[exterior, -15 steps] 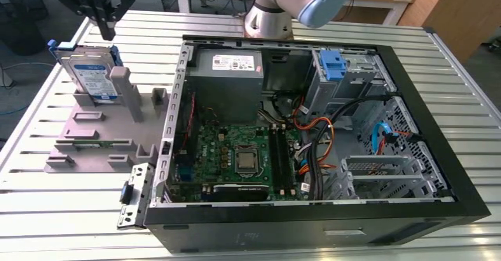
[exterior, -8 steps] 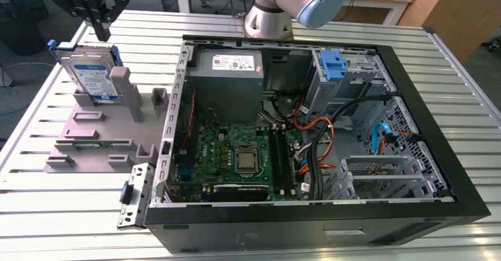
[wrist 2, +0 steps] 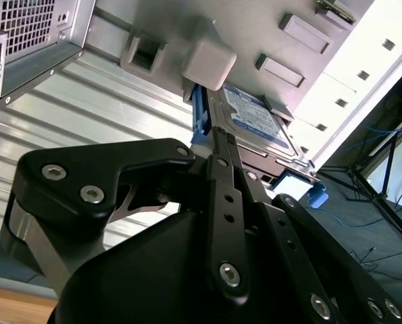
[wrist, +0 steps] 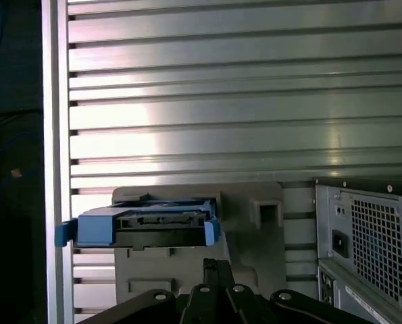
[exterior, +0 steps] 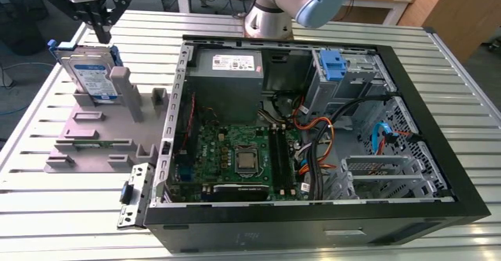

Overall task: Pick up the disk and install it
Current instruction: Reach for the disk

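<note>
The disk (exterior: 92, 76) stands on edge in a grey holder (exterior: 94, 138) on the slatted table, at the exterior view's left. It is silver with a white-and-blue label and blue side rails. My gripper (exterior: 102, 37) hangs just above the disk's top edge, fingers pressed together and pointing down, with nothing between them. In the first wrist view the disk's connector end (wrist: 146, 226) shows past the shut gripper (wrist: 217, 266). In the second wrist view the disk's labelled face (wrist 2: 255, 115) lies beyond the gripper (wrist 2: 217, 138).
An open computer case (exterior: 438, 202) lies on its side at the exterior view's right, with the motherboard, cables, a grey power supply (exterior: 227, 67) and a blue latch piece (exterior: 332, 67) inside. Metal drive cages (exterior: 391, 176) sit near its front. The arm's base (exterior: 270, 14) stands behind the case.
</note>
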Available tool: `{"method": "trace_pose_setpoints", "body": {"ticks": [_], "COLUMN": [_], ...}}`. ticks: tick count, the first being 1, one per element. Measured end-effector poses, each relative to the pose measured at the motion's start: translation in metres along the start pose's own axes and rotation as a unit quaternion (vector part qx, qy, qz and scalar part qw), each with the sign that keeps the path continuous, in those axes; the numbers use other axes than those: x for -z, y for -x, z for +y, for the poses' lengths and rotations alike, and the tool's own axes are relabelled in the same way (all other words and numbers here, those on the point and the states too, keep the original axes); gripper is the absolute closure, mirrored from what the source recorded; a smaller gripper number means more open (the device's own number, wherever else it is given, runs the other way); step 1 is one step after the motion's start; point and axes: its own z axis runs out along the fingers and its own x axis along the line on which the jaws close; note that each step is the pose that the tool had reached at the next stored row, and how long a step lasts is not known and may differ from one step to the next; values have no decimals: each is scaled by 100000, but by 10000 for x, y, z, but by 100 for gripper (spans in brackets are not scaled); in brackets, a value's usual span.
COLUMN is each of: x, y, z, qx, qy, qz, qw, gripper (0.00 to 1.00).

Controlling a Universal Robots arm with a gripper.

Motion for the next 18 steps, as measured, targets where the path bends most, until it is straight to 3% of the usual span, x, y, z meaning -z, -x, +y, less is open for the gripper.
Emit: {"method": "trace_pose_setpoints", "body": {"ticks": [5,18], "x": [-36,-97], "y": [-51,-423], "z": [21,42], "qx": [460,488], "qy": [-122,-93], "qz": [-240,-870], "qw": [99999,99995], "gripper": [89,89]}}
